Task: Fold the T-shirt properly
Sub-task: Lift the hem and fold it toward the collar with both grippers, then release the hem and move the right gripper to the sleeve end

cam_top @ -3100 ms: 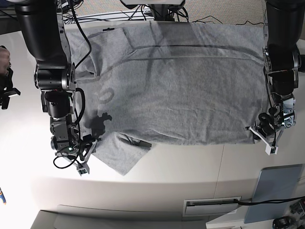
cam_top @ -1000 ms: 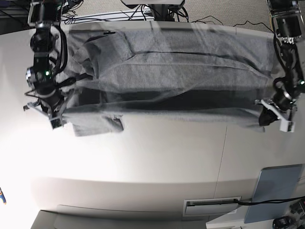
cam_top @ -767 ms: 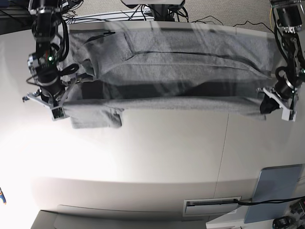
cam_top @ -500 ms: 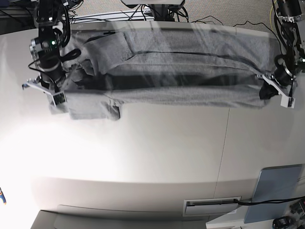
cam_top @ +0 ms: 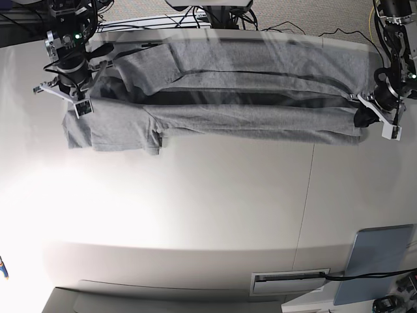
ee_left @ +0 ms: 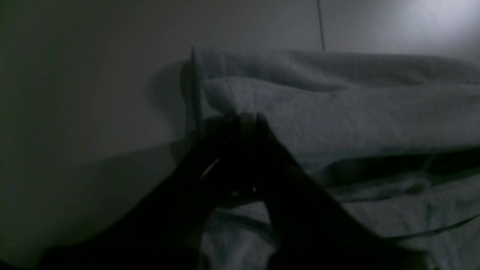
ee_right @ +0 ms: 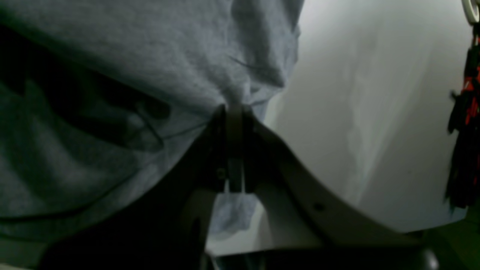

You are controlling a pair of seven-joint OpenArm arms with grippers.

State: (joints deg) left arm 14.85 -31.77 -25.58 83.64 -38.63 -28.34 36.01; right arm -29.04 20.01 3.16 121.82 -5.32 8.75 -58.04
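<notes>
The heather-grey T-shirt (cam_top: 247, 120) lies across the far part of the white table (cam_top: 195, 215), its near half held up in the air by both grippers. A sleeve (cam_top: 111, 134) hangs down at the left end. My right gripper (cam_top: 73, 104) is at the left end, shut on a pinch of grey fabric, as the right wrist view shows (ee_right: 234, 108). My left gripper (cam_top: 366, 119) is at the right end, shut on the shirt's edge; it shows dark in the left wrist view (ee_left: 240, 120). No lettering is visible.
Cables (cam_top: 215, 19) run behind the table's far edge. A grey-blue flat panel (cam_top: 378, 261) lies at the near right corner. A narrow slot (cam_top: 290, 282) is set in the table's front. A seam (cam_top: 306, 195) runs across the tabletop.
Both grippers have carried the shirt's near edge toward the far side of the table. The raised fabric is still held up, not yet down over the far half.
</notes>
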